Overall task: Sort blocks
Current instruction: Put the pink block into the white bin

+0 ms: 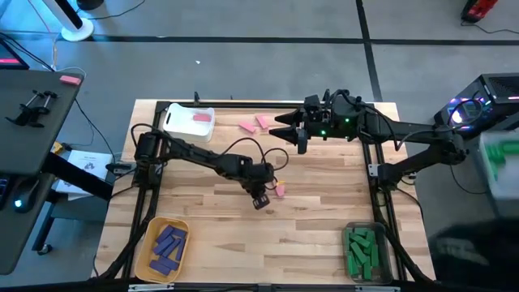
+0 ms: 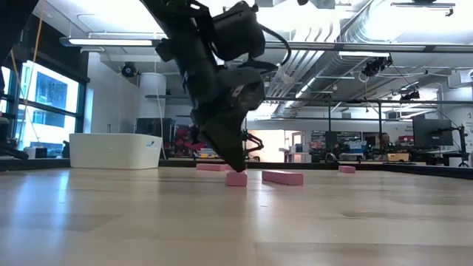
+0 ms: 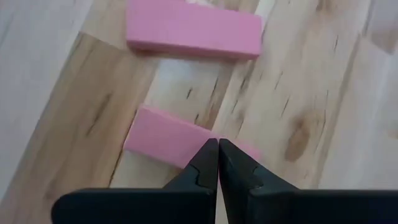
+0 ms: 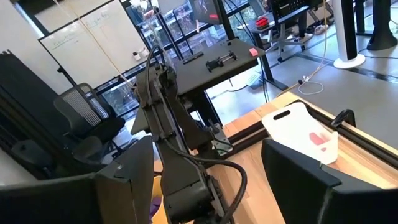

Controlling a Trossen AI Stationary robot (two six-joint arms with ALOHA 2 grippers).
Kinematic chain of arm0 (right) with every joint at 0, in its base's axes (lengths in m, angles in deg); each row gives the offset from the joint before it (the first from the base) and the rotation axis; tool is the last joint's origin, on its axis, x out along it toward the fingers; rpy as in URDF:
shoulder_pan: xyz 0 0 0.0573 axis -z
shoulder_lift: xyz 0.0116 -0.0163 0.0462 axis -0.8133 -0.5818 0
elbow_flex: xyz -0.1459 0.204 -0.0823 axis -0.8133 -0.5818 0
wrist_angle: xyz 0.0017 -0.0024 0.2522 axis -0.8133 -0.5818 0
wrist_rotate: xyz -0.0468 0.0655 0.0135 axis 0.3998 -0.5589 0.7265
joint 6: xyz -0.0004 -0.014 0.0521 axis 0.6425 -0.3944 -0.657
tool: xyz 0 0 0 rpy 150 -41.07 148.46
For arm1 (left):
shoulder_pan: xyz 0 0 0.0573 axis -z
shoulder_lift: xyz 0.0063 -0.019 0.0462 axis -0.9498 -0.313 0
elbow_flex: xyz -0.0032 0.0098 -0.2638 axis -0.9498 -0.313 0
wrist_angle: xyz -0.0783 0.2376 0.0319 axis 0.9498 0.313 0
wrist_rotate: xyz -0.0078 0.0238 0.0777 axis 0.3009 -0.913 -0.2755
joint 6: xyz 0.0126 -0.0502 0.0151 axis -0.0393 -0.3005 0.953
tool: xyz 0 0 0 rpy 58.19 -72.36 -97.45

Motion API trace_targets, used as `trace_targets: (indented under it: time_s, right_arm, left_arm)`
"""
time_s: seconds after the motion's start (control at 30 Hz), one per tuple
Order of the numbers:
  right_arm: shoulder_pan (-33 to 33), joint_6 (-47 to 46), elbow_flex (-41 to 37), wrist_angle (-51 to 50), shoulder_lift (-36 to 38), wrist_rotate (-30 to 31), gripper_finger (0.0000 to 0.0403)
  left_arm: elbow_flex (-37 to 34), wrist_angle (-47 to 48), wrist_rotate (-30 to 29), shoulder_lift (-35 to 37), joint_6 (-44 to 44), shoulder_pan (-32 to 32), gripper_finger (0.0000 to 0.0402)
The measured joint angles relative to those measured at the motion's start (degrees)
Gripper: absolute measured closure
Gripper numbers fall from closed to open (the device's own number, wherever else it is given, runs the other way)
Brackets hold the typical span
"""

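Left gripper [image 3: 217, 149] low at table centre, fingers pressed together, tips on the near pink block [image 3: 168, 138]; nothing held, probably nudging or lining up for a grasp. Second pink block [image 3: 193, 29] just beyond, apart. Purple blocks [image 1: 168, 246] in yellow bin [image 1: 149, 264], green blocks [image 1: 362, 250] in clear bin [image 1: 350, 276]. Farther back: loose pink blocks [image 1: 256, 123], white bin [image 1: 174, 123] holding pink. Right gripper [image 1: 285, 128] raised there, spread wide, waiting.

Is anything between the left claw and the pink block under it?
Nothing visible. The left gripper is shut, its tips right above the near pink block on the table. A second pink block lies just beyond, apart from it.
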Motion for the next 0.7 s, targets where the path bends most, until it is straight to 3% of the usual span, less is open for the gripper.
trace_targets:
  time_s: [0.3, 0.7]
  right_arm:
    - [0.0, -0.18, 0.0, -1.0, 0.0, 0.02, 0.0171]
    - [0.0, -0.08, 0.0, -2.32, 0.0, 0.02, 0.0171]
  left_arm:
    - [-0.65, 10.35, -2.12, 0.83, 8.83, -3.32, 0.0401]
    - [-7.86, 22.04, -5.67, 9.0, 36.66, -10.13, 0.0401]
